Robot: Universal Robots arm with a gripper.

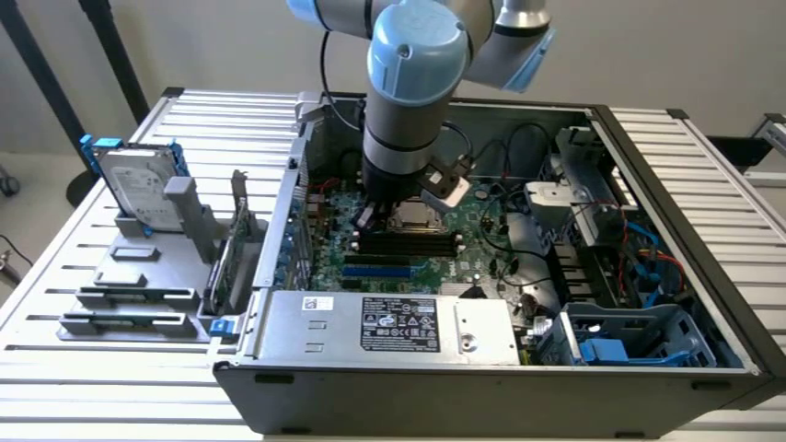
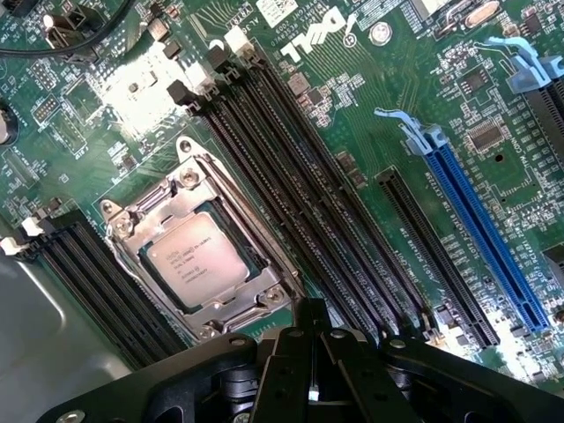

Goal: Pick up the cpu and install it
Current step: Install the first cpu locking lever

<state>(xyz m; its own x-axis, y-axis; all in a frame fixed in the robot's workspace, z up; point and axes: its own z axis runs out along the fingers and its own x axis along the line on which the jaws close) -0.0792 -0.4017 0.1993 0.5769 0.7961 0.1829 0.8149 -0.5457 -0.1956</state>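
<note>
Closest to the wrist camera was the black gripper (image 2: 311,352), and its two fingers (image 2: 300,370) were pressed together with nothing between them. From the exterior view's left, a hard drive (image 1: 138,189) stood in a grey rack (image 1: 135,295) on the slatted table (image 1: 74,368), well apart from the work. Next came the open computer case (image 1: 669,175), with the arm (image 1: 406,92) reaching down into it. The gripper (image 1: 372,210) hung just over the green board (image 2: 388,115). The cpu (image 2: 196,262) lay flat in its socket, with a silver metal frame (image 2: 132,220) around it, just beside the fingertips. In the exterior view the cpu (image 1: 413,218) sat near the middle of the board. I think the placing step was about done, since the chip was down and the gripper held nothing. Any move from there would need to be slow and straight, I think. Long black memory slots (image 2: 291,194) ran close beside the socket, and a blue slot (image 2: 485,229) lay further over. On the exterior view's right were loose cables (image 1: 639,244) and the tall case wall. Open room was mostly upward.
</note>
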